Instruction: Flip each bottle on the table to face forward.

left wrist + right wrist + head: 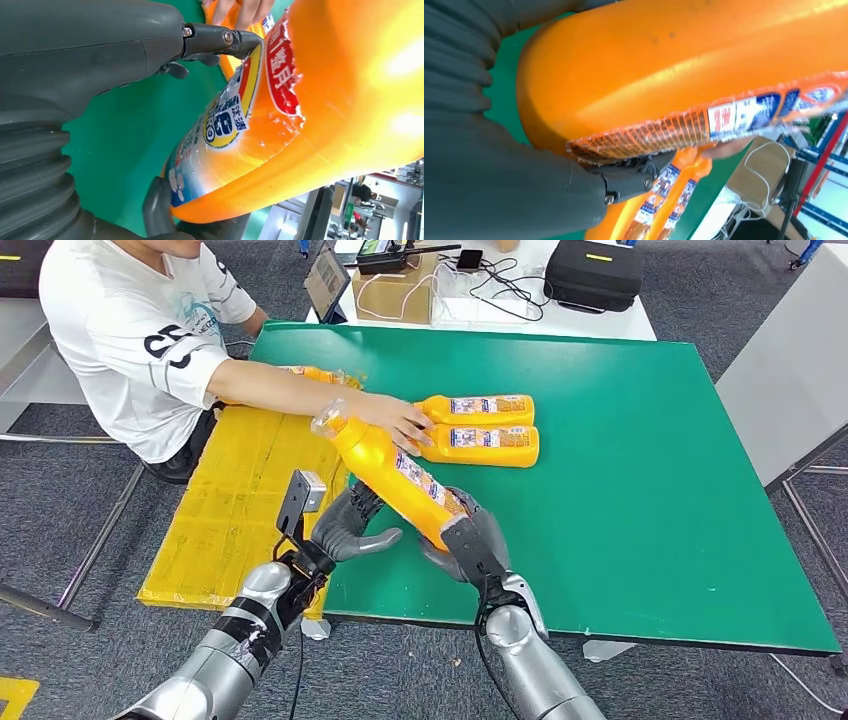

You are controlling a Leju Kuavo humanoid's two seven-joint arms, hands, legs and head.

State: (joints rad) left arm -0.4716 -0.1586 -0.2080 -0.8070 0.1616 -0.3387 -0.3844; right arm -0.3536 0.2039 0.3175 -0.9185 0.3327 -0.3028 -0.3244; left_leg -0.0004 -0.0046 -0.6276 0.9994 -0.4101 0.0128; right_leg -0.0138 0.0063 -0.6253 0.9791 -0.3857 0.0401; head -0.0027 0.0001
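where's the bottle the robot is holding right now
In the head view the held bottle is tilted above the green table's near-left part, between both robot hands, just in front of two lying bottles.

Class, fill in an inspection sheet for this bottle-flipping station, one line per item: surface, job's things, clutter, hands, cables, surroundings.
Surface: green table, with a yellow board along its left edge.
Job's things: held orange bottle raised at a tilt; two orange bottles lying side by side behind it, labels up.
Clutter: nothing seen on the green top.
Hands: left hand open beside the held bottle; right hand grips the held bottle's base end.
Cables: white cables on the white table behind.
Surroundings: person in white shirt reaching in, person's hand on the lying bottles; cardboard box, black case, grey carpet.
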